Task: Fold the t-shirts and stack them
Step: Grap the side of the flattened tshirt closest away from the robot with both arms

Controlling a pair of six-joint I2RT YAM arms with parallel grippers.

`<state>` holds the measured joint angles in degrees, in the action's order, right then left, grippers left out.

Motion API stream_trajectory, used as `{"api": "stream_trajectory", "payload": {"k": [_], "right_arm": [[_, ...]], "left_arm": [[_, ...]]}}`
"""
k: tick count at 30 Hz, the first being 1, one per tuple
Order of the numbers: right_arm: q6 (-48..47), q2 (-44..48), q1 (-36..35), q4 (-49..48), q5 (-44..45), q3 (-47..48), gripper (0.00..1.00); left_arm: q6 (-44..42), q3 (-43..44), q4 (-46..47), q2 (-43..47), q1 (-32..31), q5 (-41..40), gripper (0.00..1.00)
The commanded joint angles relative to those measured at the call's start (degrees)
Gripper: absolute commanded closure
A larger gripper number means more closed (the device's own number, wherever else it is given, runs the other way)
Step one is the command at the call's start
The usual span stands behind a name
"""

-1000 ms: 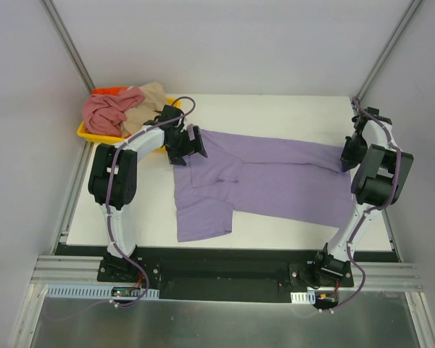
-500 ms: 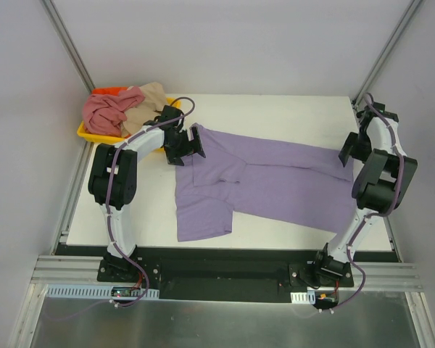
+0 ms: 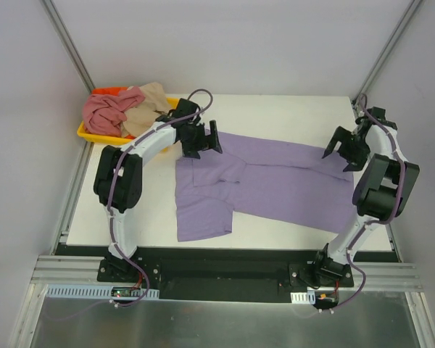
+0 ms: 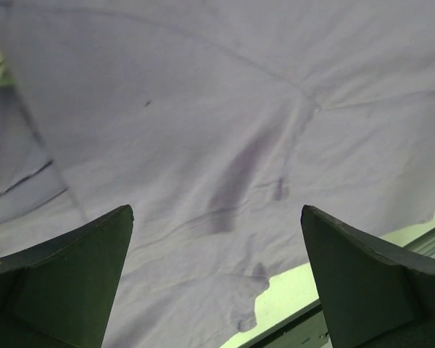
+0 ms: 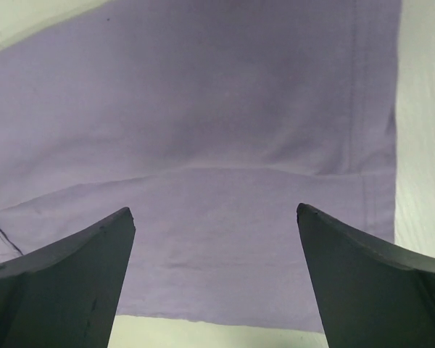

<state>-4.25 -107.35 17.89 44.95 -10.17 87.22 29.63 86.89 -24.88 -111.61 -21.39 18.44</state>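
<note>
A lavender t-shirt lies spread across the white table, one sleeve folded toward the near left. At its far left corner hovers my left gripper, open and holding nothing. In the left wrist view the left gripper looks down on wrinkled lavender t-shirt cloth with only air between the jaws. At the shirt's right edge my right gripper stands open. In the right wrist view the right gripper hangs over the lavender t-shirt's hem, gripping nothing. A pink t-shirt and a beige t-shirt lie bunched up at the far left.
The pink and beige shirts sit heaped in a yellow tray at the table's far left corner. Bare white table shows behind the lavender shirt. Metal frame posts run along both sides, and the arm bases stand at the near edge.
My right gripper has opened, let go of the lavender shirt's right edge and drawn slightly back. My left gripper, open throughout, has shifted right along the shirt's far edge.
</note>
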Motion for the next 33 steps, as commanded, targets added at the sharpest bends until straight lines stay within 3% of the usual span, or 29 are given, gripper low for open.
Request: {"api": "stream_trajectory", "payload": {"k": [1, 8, 14, 19, 23, 25, 27, 33], "right_arm": [[-1.81, -4.79, -0.4, -1.97, -3.71, 2.87, 0.04], [-2.6, -14.45, -0.49, -0.57, -4.06, 9.09, 0.04], [-3.65, -22.89, -1.01, 2.16, -5.38, 19.99, 0.04], [-3.57, -27.82, -1.28, 4.88, -6.0, 30.27, 0.04], [-2.78, -26.34, -1.98, 9.69, -2.76, 35.29, 0.04], [-4.18, -20.39, -3.73, 10.95, 5.55, 31.46, 0.04], [-4.54, -12.58, -5.23, 8.68, 13.73, 23.3, 0.04], [6.69, 11.51, -5.23, 4.02, 22.73, -0.96, 0.04]], "left_arm": [[-1.68, 6.61, -2.44, -7.89, -0.59, 2.83, 0.01], [-3.26, 19.35, -13.15, -19.5, 1.43, -8.05, 0.01], [-2.29, 27.35, -17.48, -25.05, 4.51, -10.87, 0.01], [-3.69, 33.59, -18.01, -26.9, 5.48, -9.65, 0.01], [-3.79, 39.4, -19.5, -25.77, 5.48, -5.27, 0.01], [-4.66, 37.23, -19.59, -21.22, 4.26, -3.15, 0.01], [-5.89, 32.58, -19.59, -13.76, 1.71, -6.73, 0.01], [-3.28, 11.5, -19.68, 5.32, -5.59, -16.05, 0.01]]}}
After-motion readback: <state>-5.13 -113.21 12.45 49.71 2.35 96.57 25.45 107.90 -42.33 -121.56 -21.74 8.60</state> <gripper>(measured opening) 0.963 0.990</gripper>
